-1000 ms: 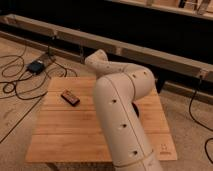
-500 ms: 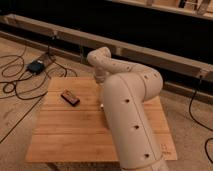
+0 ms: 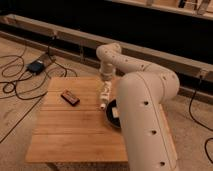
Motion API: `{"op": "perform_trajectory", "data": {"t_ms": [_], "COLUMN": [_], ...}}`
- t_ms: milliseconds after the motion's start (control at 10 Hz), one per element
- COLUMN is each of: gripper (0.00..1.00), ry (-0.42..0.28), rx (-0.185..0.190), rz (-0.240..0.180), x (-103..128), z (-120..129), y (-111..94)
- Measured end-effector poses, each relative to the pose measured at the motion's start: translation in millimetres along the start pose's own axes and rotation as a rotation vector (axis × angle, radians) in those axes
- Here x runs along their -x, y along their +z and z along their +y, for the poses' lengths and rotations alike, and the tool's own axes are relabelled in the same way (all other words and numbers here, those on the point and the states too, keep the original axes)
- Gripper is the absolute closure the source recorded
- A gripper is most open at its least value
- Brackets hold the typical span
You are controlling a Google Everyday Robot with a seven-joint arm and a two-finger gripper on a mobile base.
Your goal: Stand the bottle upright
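The bottle [image 3: 104, 96] is small, slim and white, and lies on its side on the wooden table [image 3: 70, 130], right of centre, with its cap end pointing toward the front. My gripper [image 3: 106, 84] hangs down from the bent white arm [image 3: 142, 110] over the far end of the bottle. I cannot tell whether it touches the bottle.
A dark brown bar [image 3: 70, 97] lies left of the bottle. A black bowl [image 3: 112, 114] stands just front-right of the bottle, partly hidden by my arm. Cables and a small box [image 3: 36, 66] lie on the floor to the left. A long rail [image 3: 60, 35] runs behind the table.
My arm has swung to the right and back, uncovering the bottle and the bowl. The gripper now hangs over the bottle's far end. The brown bar has not moved.
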Motion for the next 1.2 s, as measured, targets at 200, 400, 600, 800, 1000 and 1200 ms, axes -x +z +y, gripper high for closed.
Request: {"op": "perform_trajectory", "data": {"t_ms": [200,400,600,800,1000,1200], "gripper": [0.20,0.20,0.20,0.20,0.20,0.20], "ry": [-0.029,-0.057,-0.103,-0.154,-0.208,-0.291], "rx": [-0.057,-0.106,-0.151,-0.181,-0.200,-0.210], "rz": [0.038,0.062,0.090,0.107,0.117,0.137], "x": [-15.7,-20.6,-24.0,-23.8,-22.4,-22.1], "z": [-16.6,-28.1,-35.4,-37.6,-37.0,-31.7], "y": [1.7,9.5,17.8,23.8,26.6,31.6]}}
